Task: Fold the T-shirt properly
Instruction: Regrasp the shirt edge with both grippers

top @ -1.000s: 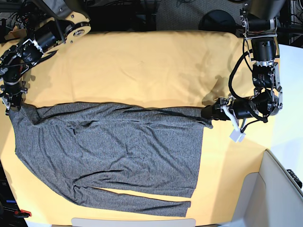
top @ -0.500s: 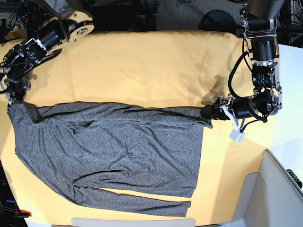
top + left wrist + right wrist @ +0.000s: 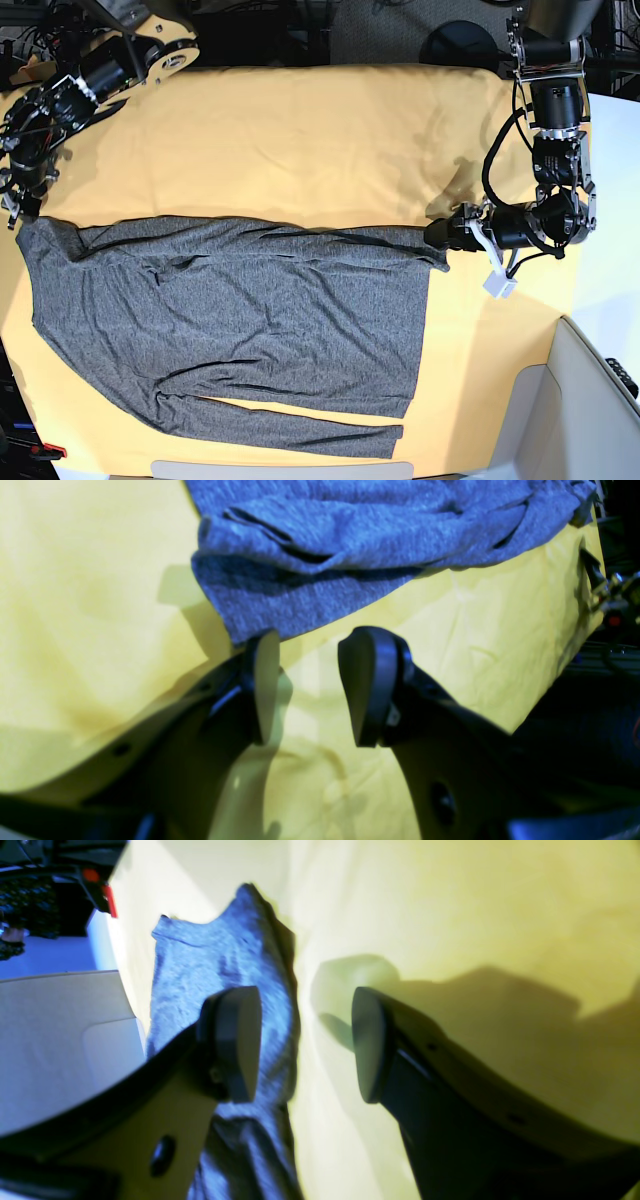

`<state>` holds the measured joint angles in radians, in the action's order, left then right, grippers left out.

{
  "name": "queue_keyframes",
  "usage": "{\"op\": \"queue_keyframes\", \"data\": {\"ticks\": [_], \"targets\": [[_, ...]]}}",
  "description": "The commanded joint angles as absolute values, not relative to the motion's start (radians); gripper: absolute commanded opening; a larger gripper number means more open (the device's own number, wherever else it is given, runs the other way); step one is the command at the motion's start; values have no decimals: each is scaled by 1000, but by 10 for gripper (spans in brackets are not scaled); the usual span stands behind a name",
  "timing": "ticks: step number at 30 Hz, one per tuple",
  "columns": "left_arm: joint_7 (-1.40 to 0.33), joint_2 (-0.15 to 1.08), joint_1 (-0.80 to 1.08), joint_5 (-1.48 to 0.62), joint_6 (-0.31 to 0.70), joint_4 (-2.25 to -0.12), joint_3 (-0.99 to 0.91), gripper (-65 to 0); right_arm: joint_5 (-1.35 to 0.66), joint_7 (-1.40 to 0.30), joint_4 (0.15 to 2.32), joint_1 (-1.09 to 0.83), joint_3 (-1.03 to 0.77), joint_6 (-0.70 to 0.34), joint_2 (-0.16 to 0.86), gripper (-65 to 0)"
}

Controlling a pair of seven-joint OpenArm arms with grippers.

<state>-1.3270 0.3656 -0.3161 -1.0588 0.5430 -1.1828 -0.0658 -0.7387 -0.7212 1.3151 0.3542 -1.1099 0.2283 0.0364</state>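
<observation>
Well, the T-shirt [image 3: 230, 320] lay spread flat across the near half of the yellow-orange cloth [image 3: 300, 140], one sleeve stretched along its front edge. At the shirt's corner by the cloth's right side, the left gripper [image 3: 310, 690] hung above the table, jaws apart, holding nothing, the fabric just beyond its fingertips. At the opposite corner, the right gripper [image 3: 305, 1045] stood with jaws apart too, the shirt's edge loose beneath them.

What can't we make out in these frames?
- Base view: right claw too small and dark against the T-shirt corner.
- Left wrist view: shirt cut off by the top edge.
- Right wrist view: shirt blurred, partly behind a claw finger.
</observation>
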Motion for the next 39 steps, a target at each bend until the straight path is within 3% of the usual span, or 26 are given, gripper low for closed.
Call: {"op": "queue_keyframes", "data": {"ticks": [1,8,23,25,30,31,33,39], "targets": [[-1316,380,-341,-1082,547,-1201,-68,-410,-736,-737,1291,381,-1106,234,61,-347],[-1316,380,-341,-1082,547,-1201,-68,-410,-734,-737,1148,444,-1101,231,104,-347],[-1316,380,-341,-1082,547,-1201,-68,-410,-736,-667,1141,472,-928,231,116,-354],[-1316,381,-341,-1082,547,-1201,-68,-410,-736,-670,1139,466,-928,231,116,-402],[-1316,384,-344,-1081,547,-1198,-76,-407,-736,-673,1095,458,-928,231,119,-643],[-1316,386,-348,-1081,547,-1196,-76,-407,-737,-673,1089,458,-928,231,125,-650],[-1316,397,-348,-1081,547,-1194,-76,-407,-740,-674,1084,453,-928,231,134,-631],[-1302,400,-367,-1079,547,-1026,-70,-383,-740,-674,1086,441,-928,231,134,-490]]}}
